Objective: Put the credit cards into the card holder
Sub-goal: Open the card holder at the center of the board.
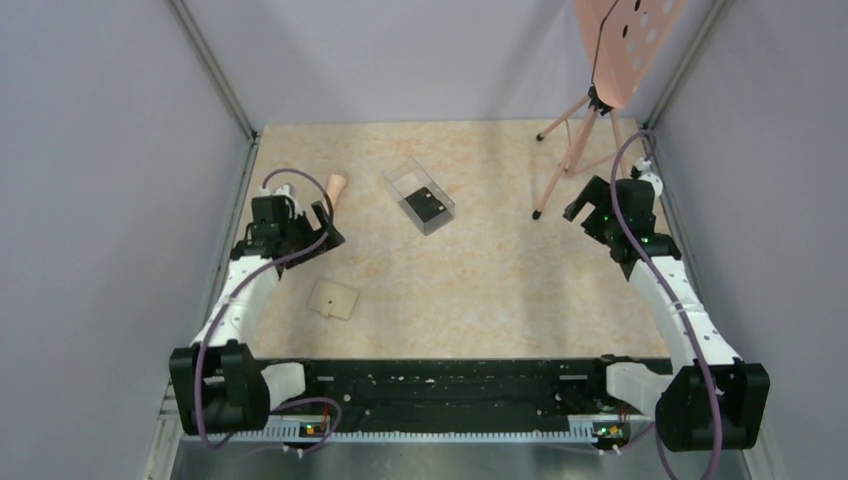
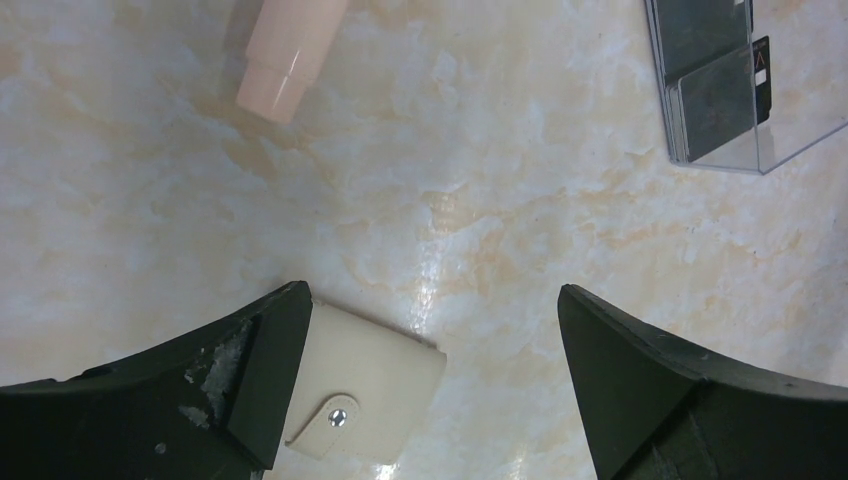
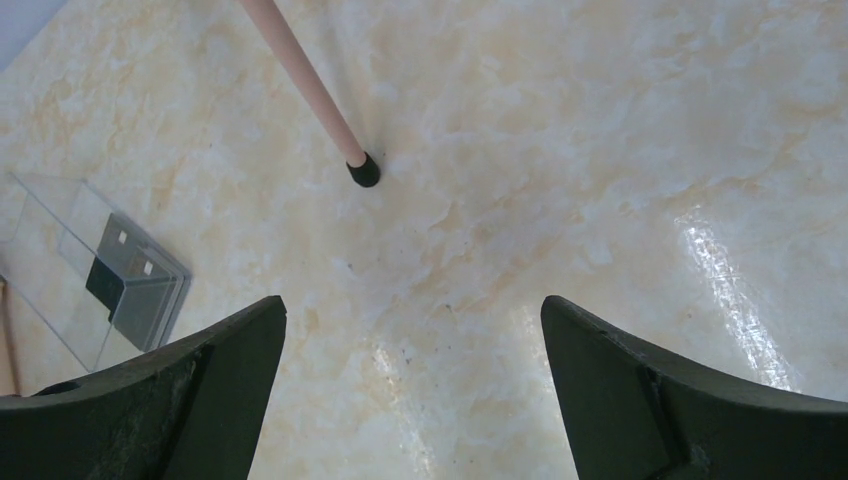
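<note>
From above, a beige marbled tabletop (image 1: 500, 300) sits boxed in by plain pale lilac walls (image 1: 100, 200) on the left, right and far side, with metal strips in the far corners and a black rail (image 1: 450, 385) along the near edge between the arm bases. The left tool (image 1: 328, 228) hangs over the left part of the surface, spread wide and holding nothing. The right tool (image 1: 587, 200), near the right wall, is equally spread and bare. The holder (image 1: 332, 299) lies flat and closed on the tabletop, near the left arm and on the near side of its tool. The cards (image 1: 424, 205) are inside a clear box (image 1: 400, 178) towards the far middle, well apart from the holder. A pink tube (image 1: 336, 188) lies just beyond the left tool. A pink tripod (image 1: 575, 140) with a holed pink board (image 1: 625, 40) stands at the far right. In the left wrist view the dark fingers (image 2: 240, 390) stand far apart over glossy stone. The holder shows its snap tab between them, its left edge hidden by the left finger, with the tube end at the upper left and the box at the upper right. In the right wrist view the fingers (image 3: 640, 400) gape over bare marble that catches a glare streak. One tripod foot rests beyond them, and the box with its cards sits at the left edge.
</note>
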`<state>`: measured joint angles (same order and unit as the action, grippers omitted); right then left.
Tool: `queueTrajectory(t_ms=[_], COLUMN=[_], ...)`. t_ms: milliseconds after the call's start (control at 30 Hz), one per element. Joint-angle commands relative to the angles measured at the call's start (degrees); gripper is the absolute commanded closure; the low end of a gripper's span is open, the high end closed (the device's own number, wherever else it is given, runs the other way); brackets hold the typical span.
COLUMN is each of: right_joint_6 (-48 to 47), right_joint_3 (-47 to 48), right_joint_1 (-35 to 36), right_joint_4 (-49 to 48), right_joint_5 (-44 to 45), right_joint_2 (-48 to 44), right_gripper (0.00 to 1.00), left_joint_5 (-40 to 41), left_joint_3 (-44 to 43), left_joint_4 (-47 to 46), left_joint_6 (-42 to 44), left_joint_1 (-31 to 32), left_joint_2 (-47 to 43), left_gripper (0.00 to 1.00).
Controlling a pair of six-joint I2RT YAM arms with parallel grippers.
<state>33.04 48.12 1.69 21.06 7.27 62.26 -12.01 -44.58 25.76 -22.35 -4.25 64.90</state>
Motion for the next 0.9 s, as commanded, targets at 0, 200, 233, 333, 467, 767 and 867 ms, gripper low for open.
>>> queueTrajectory(t_ms=[0, 200, 233, 333, 467, 767, 867], right_joint_6=[-1.5, -3.1, -2.8, -2.4, -5.2, -12.6, -12.2], right_joint_3=[2.0, 3.6, 3.9, 5.7, 12.0, 39.3, 47.8], right_joint_1=[0.7, 13.9, 17.0, 26.3, 36.5, 46.4, 48.0], right_joint_4=[2.4, 3.5, 3.3, 3.0, 2.5, 2.9, 3.1], right_joint_5=[-6.6, -4.5, -4.0, -2.7, -3.2, -18.6, -23.9], right_joint_2=[1.7, 6.4, 7.5, 11.9, 21.6, 46.0, 53.6], right_gripper=[0.01, 0.01, 0.01, 0.01, 0.01, 0.05, 0.07], left_joint_5=[-2.2, -4.9, -4.7, -4.6, -1.6, -1.4, -2.6], left_joint_3=[-6.5, -13.5, -14.4, -16.7, -17.6, -9.9, -6.3], left_joint_4=[2.8, 8.0, 8.6, 11.5, 15.8, 25.8, 26.5], left_joint_6=[2.0, 1.0, 0.8, 0.8, 0.4, -6.5, -9.2], left_joint_1=[-0.4, -0.3, -0.5, -0.5, -0.6, -3.7, -4.9], left_joint_2=[7.9, 18.3, 19.3, 21.0, 19.9, 13.4, 11.3], left_gripper=[0.01, 0.01, 0.01, 0.02, 0.02, 0.01, 0.02])
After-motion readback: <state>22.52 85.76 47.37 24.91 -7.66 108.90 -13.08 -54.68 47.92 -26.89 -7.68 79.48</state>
